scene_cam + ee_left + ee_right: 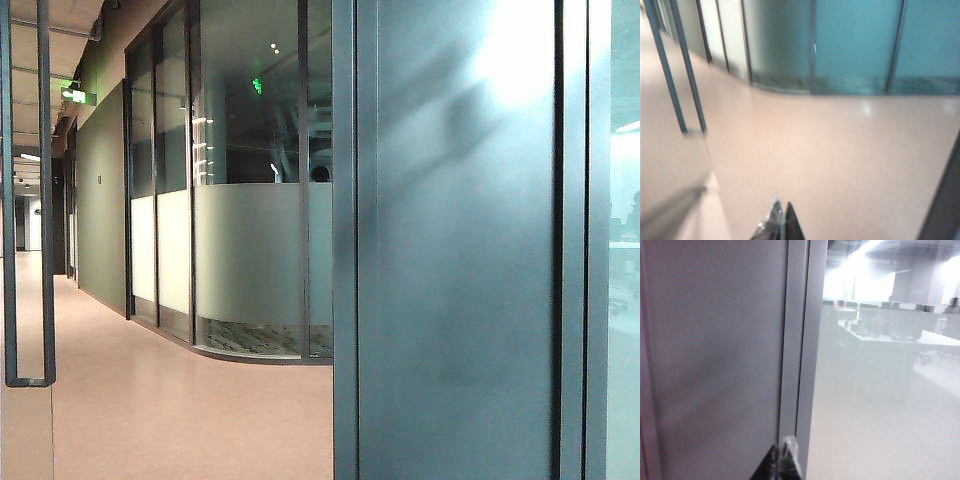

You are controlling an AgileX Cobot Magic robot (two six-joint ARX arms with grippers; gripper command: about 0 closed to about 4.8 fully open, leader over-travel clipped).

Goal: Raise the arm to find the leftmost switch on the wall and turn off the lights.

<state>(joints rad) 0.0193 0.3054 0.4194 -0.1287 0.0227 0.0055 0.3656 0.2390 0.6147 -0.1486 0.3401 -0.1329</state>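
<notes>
While no switch shows in any view, both arms hang low.

The left gripper, fingers together and empty, points at the floor; the right gripper, apparently closed too, sits near a door frame. Raising blind, the right arm could strike the frame or the glass panel.

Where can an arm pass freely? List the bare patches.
Free: the bare floor between the door handle and curved glass wall; left gripper hangs over it. Tight: right gripper sits close to the grey panel and its frame.
</notes>
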